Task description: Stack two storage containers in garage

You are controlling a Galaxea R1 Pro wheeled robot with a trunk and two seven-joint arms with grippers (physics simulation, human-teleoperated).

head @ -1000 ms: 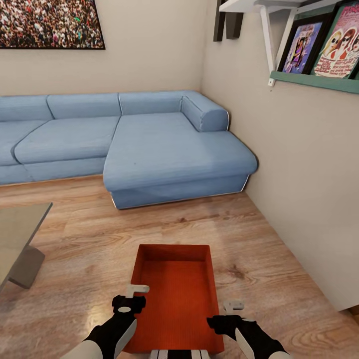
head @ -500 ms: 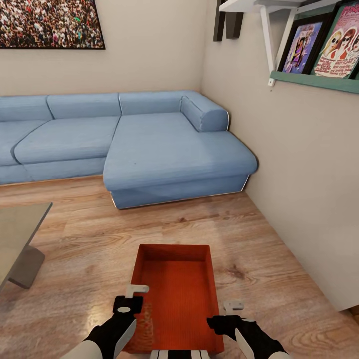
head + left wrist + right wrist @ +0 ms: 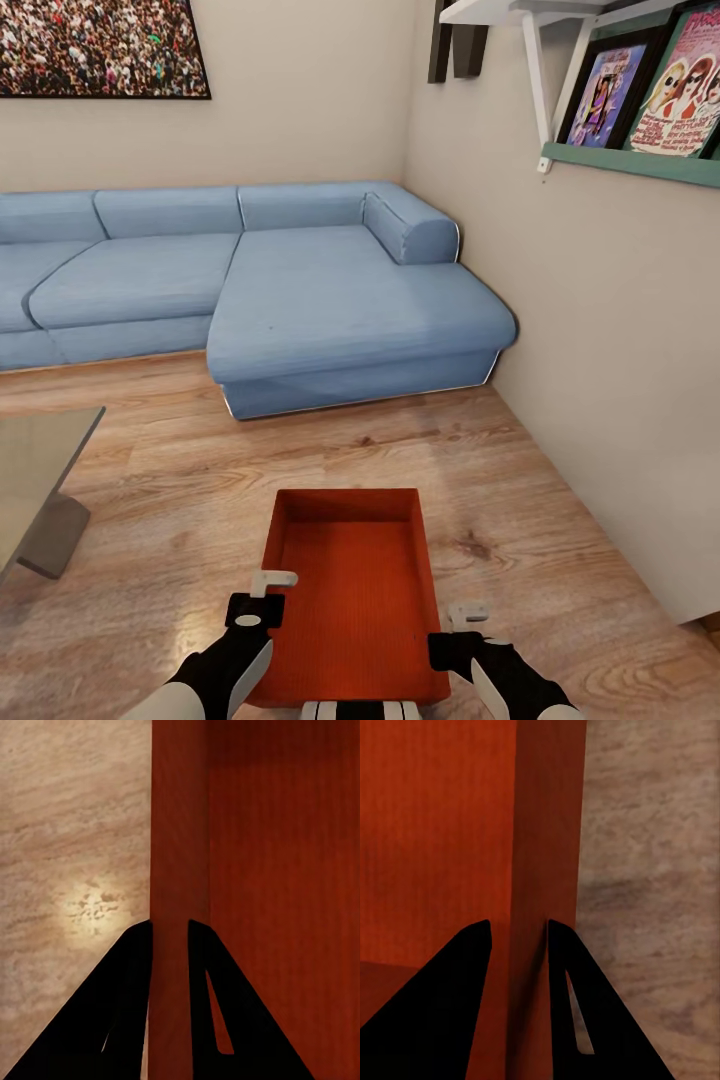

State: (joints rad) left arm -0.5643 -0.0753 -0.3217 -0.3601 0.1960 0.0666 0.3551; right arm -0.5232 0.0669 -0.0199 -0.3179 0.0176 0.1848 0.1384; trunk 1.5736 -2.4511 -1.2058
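An orange-red storage container (image 3: 350,595) sits low and near, centred before the robot, over the light wood-plank floor (image 3: 180,480) of the living room. The left gripper (image 3: 169,934) straddles its left long wall, 1 finger inside and 1 outside, closed against it. The right gripper (image 3: 516,934) pinches the right wall likewise. Gripping both opposite walls probably keeps the shallow bin level for carrying (whether it is lifted or resting, I cannot tell). A blue sofa (image 3: 300,290) stands farther off; a glass coffee table (image 3: 40,470) edges in at left.
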